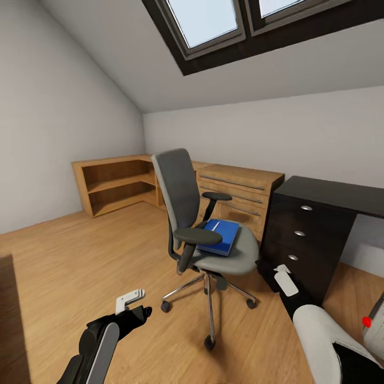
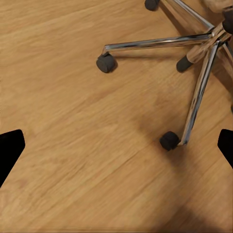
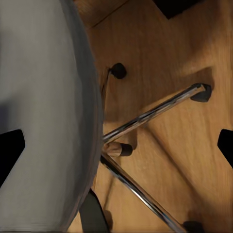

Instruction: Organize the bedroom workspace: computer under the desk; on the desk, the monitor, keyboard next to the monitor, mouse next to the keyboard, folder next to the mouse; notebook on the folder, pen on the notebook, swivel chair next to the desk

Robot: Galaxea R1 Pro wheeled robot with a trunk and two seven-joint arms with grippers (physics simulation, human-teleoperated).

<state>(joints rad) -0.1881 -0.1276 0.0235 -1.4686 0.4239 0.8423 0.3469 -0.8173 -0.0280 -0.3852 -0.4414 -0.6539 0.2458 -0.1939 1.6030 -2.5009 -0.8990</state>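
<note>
Folder (image 1: 220, 236) on swivel chair (image 1: 181, 197) from head, wrists catch chrome base (image 2: 194, 73)

You see a bright, evenly lit room; daylight enters through the skylights (image 1: 205, 21) overhead. Soft shadows pool under the swivel chair (image 1: 200, 224) on the wooden floor (image 1: 80, 256). Both wrist views look slightly blurred.

On left wrist cam I see wood floor (image 2: 73, 145) w/ the swivel chair (image 2: 199, 92) chrome base at upper right, three casters visible. My left gripper (image 2: 116, 145) fingertips (image 2: 9, 145) sit dark at both frame edges, wide apart, nothing between.
</note>
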